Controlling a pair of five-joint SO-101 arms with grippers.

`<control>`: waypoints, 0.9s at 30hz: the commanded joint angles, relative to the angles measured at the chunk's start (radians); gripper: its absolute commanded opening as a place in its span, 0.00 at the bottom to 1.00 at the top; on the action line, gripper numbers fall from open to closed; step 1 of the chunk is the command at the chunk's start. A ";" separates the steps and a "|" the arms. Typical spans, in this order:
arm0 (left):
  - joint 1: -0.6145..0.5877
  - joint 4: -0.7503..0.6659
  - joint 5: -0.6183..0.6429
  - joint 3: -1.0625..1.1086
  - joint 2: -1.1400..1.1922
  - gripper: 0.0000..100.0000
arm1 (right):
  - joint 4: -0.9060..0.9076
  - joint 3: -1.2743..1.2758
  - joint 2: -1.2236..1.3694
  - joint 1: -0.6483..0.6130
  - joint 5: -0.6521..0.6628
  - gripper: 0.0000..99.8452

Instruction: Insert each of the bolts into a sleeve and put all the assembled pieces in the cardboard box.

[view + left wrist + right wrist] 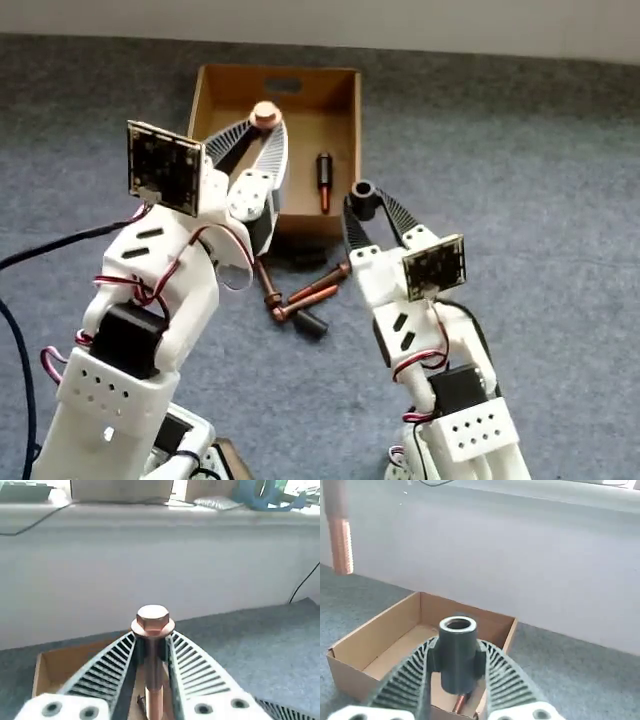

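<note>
My left gripper (263,132) is shut on a copper bolt (265,113), held upright with its hex head (152,619) on top, above the cardboard box (212,105). My right gripper (364,206) is shut on a black sleeve (362,191), bore upward (457,625), just off the box's near right corner. The held bolt's threaded shank (340,535) hangs high and to one side of the sleeve in the right wrist view. One bolt-in-sleeve piece (324,180) lies inside the box.
On the grey mat in front of the box lie three loose copper bolts (318,292) (268,285) and two black sleeves (312,325) (300,258), between the two arms. A pale wall (150,560) rises behind the box.
</note>
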 commanded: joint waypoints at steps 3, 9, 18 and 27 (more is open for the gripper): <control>0.116 -0.086 0.009 -0.088 0.007 0.01 | -0.039 0.010 -0.022 -0.008 -0.100 0.01; 0.277 -0.087 0.005 -0.102 0.010 0.01 | -0.035 0.035 -0.024 -0.002 -0.204 0.01; 0.285 -0.087 0.003 -0.108 0.127 0.01 | -0.035 0.036 -0.024 -0.002 -0.207 0.01; 0.268 -0.213 0.002 -0.108 0.269 0.01 | -0.035 0.036 -0.024 -0.002 -0.207 0.01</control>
